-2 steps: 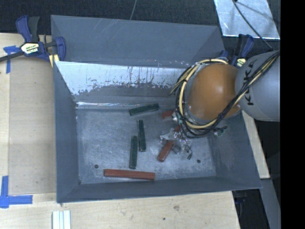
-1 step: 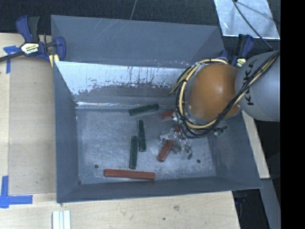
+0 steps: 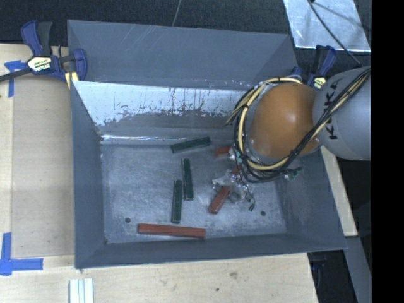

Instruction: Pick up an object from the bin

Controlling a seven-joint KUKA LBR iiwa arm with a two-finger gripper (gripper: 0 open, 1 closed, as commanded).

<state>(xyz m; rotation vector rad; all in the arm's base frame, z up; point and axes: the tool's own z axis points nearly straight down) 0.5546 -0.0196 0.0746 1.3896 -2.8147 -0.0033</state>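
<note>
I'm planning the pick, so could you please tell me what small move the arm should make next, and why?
Probably a slight shift toward the short red-brown stick, since the gripper hangs just beside its upper end.

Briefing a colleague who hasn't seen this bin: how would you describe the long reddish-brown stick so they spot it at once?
In the grey bin, look along the floor's lower edge, left of centre. The long reddish-brown stick lies there, nearly level. Its neighbours, two dark green sticks just above, are shorter and run up the picture.
</note>
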